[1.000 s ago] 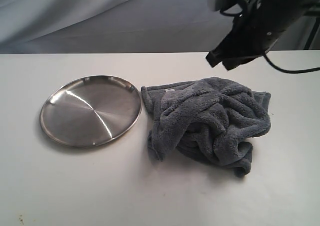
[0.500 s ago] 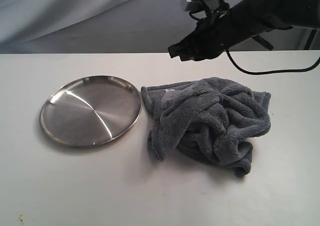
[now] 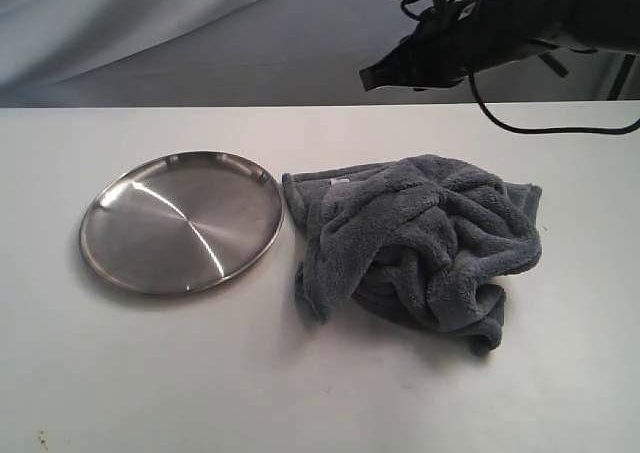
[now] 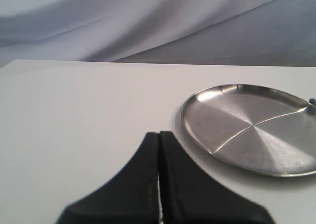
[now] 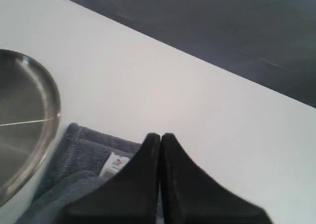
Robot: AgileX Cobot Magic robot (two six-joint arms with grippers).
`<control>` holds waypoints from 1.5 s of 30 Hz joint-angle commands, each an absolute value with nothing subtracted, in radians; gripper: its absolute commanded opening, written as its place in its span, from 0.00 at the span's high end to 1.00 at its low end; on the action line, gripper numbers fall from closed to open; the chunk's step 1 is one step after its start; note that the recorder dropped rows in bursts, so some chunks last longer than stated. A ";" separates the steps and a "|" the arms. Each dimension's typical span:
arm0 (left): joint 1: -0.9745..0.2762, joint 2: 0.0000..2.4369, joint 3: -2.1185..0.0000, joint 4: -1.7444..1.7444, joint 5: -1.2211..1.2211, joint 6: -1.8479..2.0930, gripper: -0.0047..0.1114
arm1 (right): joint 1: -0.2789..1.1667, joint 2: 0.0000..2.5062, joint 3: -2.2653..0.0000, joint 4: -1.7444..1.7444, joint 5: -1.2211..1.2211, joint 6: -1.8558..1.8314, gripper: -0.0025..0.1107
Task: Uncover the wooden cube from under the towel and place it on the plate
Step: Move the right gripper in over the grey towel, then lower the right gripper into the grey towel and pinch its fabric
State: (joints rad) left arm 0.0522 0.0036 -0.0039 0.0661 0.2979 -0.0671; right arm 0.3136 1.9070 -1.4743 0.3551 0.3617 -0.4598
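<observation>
My right gripper (image 3: 370, 77), pressed together, hangs over the surface's (image 3: 300, 393) far edge. Towel (image 3: 420, 241) bunched just beside plate (image 3: 180, 223). Left gripper (image 4: 158, 134) pressed together too.

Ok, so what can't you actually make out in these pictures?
Pale wooden cube: in no view; the crumpled grey-blue fleece towel may cover it.
Left gripper: outside the exterior view's frame.
Round stainless-steel plate: cut off by the edge in both wrist views.
White label on the towel: print too small, right wrist view.
</observation>
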 commanded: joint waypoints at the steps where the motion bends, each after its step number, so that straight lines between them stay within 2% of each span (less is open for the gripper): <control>1: 0.047 0.000 0.000 0.071 0.287 -0.070 0.96 | 0.217 1.902 -1.480 0.338 0.435 -0.413 0.98; 4: 0.047 0.000 0.000 0.071 0.287 -0.070 0.96 | 0.171 1.902 -1.480 0.268 0.610 -0.418 0.98; 10: 0.047 0.000 0.000 0.071 0.287 -0.070 0.96 | 0.175 1.902 -1.480 0.203 0.936 -0.520 0.98; 16: 0.047 0.000 0.000 0.071 0.287 -0.070 0.96 | 0.187 1.914 -1.476 0.596 1.221 -0.739 0.98; 27: 0.047 0.000 0.000 0.071 0.285 -0.070 0.96 | 0.367 1.955 -1.433 0.523 1.221 -0.971 0.98; 34: 0.047 0.000 0.000 0.071 0.285 -0.070 0.96 | 0.479 1.913 -1.433 0.367 0.898 -0.906 0.98; 40: 0.047 0.000 0.000 0.071 0.285 -0.070 0.96 | 0.488 1.900 -1.433 0.332 0.873 -0.902 0.98; 43: 0.047 0.000 0.000 0.071 0.285 -0.070 0.96 | 0.488 1.896 -1.433 0.234 0.860 -0.839 0.92; 45: 0.047 0.000 0.000 0.071 0.285 -0.070 0.96 | 0.488 1.896 -1.433 0.177 0.847 -0.808 0.83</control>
